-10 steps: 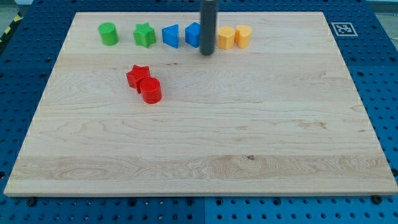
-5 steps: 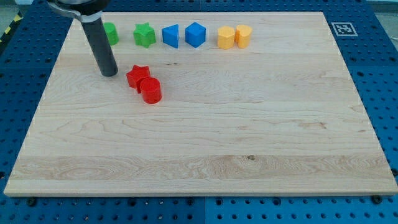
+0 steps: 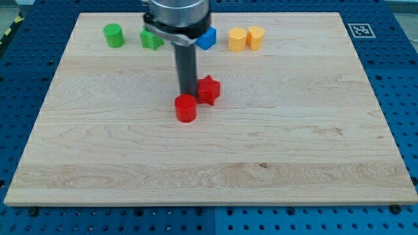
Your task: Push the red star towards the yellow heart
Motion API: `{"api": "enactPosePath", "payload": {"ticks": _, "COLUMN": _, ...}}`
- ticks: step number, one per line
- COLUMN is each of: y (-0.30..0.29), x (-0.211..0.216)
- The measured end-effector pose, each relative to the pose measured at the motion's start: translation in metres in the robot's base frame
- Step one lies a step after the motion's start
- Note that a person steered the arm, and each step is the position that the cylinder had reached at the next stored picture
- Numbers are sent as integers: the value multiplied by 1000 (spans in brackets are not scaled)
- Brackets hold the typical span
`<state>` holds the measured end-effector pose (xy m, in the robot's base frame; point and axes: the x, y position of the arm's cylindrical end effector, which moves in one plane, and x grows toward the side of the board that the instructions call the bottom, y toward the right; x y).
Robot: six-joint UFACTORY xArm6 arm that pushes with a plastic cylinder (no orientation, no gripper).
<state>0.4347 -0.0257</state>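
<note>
The red star (image 3: 209, 89) lies near the board's middle, a little toward the view's top. My tip (image 3: 187, 93) touches the star's left side. The red cylinder (image 3: 185, 108) sits just below my tip, close to the star's lower left. The yellow heart (image 3: 255, 38) stands at the view's top, right of centre, beside a yellow block (image 3: 238, 39) on its left. The star is below and to the left of the heart.
Along the top edge stand a green cylinder (image 3: 114, 35), a green star (image 3: 151, 39) partly hidden by the arm, and a blue block (image 3: 207, 38) also partly hidden. A marker tag (image 3: 359, 30) lies right of the wooden board (image 3: 261, 163).
My tip swept from the left of the red blocks to the right. The red star and red cylinder both slid right, and the cylinder moved slightly down.
</note>
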Motion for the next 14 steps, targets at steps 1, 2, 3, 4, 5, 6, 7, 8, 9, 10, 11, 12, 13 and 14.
{"api": "enactPosePath", "payload": {"ticks": 1, "y": 39, "x": 0}}
{"api": "enactPosePath", "payload": {"ticks": 2, "y": 83, "x": 0}}
{"api": "enactPosePath", "payload": {"ticks": 3, "y": 131, "x": -2}}
{"api": "enactPosePath", "payload": {"ticks": 4, "y": 176, "x": -4}}
{"api": "enactPosePath", "payload": {"ticks": 5, "y": 211, "x": -4}}
{"api": "enactPosePath", "payload": {"ticks": 6, "y": 212, "x": -4}}
{"api": "enactPosePath", "payload": {"ticks": 7, "y": 212, "x": -9}}
{"api": "enactPosePath", "payload": {"ticks": 8, "y": 212, "x": -19}}
{"api": "enactPosePath", "payload": {"ticks": 9, "y": 204, "x": -21}}
{"api": "enactPosePath", "payload": {"ticks": 10, "y": 190, "x": -21}}
{"api": "enactPosePath", "payload": {"ticks": 11, "y": 187, "x": -26}}
{"api": "enactPosePath", "payload": {"ticks": 12, "y": 188, "x": -38}}
{"api": "enactPosePath", "payload": {"ticks": 13, "y": 193, "x": -48}}
{"api": "enactPosePath", "payload": {"ticks": 14, "y": 210, "x": -48}}
